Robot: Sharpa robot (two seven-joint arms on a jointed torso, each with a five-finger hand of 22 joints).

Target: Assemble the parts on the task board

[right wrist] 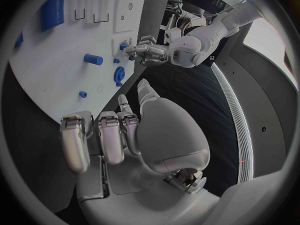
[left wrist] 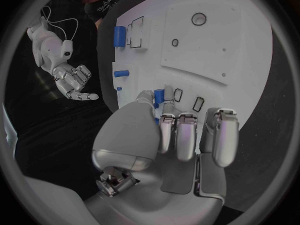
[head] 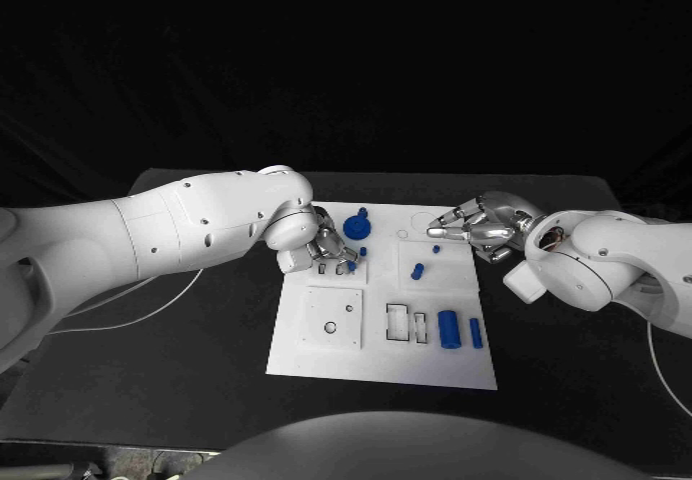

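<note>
- Your left hand (head: 320, 240) pinches a small blue part (left wrist: 159, 95) at the task board's (head: 378, 362) far left.
- Your right hand (head: 483, 228) hovers over the far right edge, fingers apart, holding nothing.
- The board lies mid-desk (head: 188, 330).

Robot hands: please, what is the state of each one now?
Left robot hand: holding a small blue part over the task board.
Right robot hand: open, holding nothing.
</note>
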